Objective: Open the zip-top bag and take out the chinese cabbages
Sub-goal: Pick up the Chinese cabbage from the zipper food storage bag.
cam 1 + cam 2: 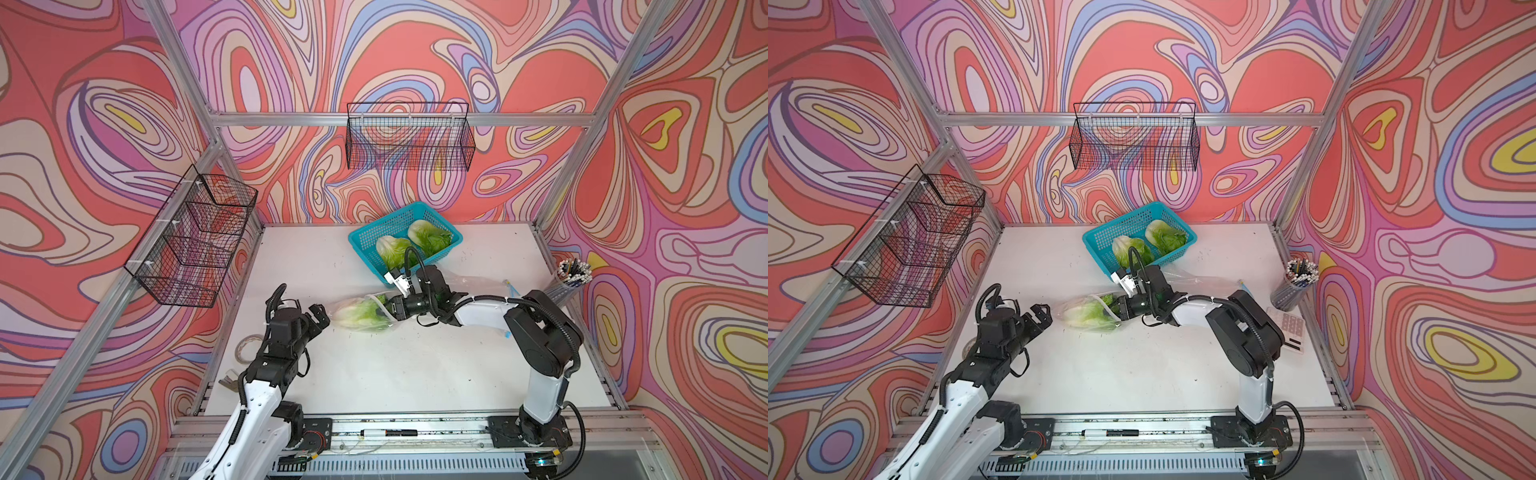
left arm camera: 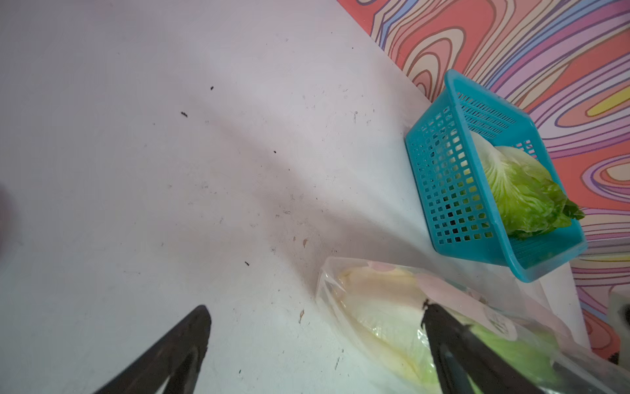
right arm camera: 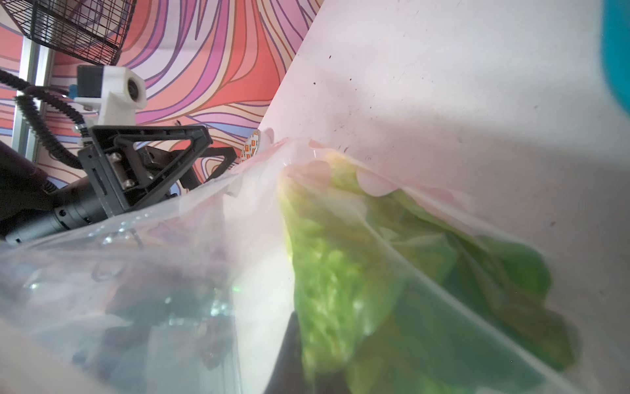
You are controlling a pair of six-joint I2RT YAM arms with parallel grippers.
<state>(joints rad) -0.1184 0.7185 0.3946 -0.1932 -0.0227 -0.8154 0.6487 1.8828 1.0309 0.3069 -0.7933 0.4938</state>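
Note:
A clear zip-top bag [image 1: 361, 320] lies mid-table with one chinese cabbage [image 1: 355, 313] inside, whitish base toward my left arm. My right gripper [image 1: 384, 308] is shut on film by that cabbage's leafy green end at the bag's right side. In the right wrist view the leaves [image 3: 341, 273] show behind bag film beside a dark finger [image 3: 289, 344]. My left gripper [image 1: 311, 313] stands open and empty just left of the bag. In the left wrist view one of its fingers [image 2: 443, 334] overlaps the bag [image 2: 375, 307]. Two more cabbages [image 1: 392, 249] [image 1: 428, 237] lie in the blue basket [image 1: 361, 237].
The blue basket [image 2: 443, 177] stands at the back near the wall. A pencil cup [image 1: 573, 274] and a calculator [image 1: 1289, 328] sit at the right edge. A tape roll [image 1: 245, 347] lies at the left edge. Wire baskets [image 1: 409, 137] [image 1: 195, 237] hang on the walls.

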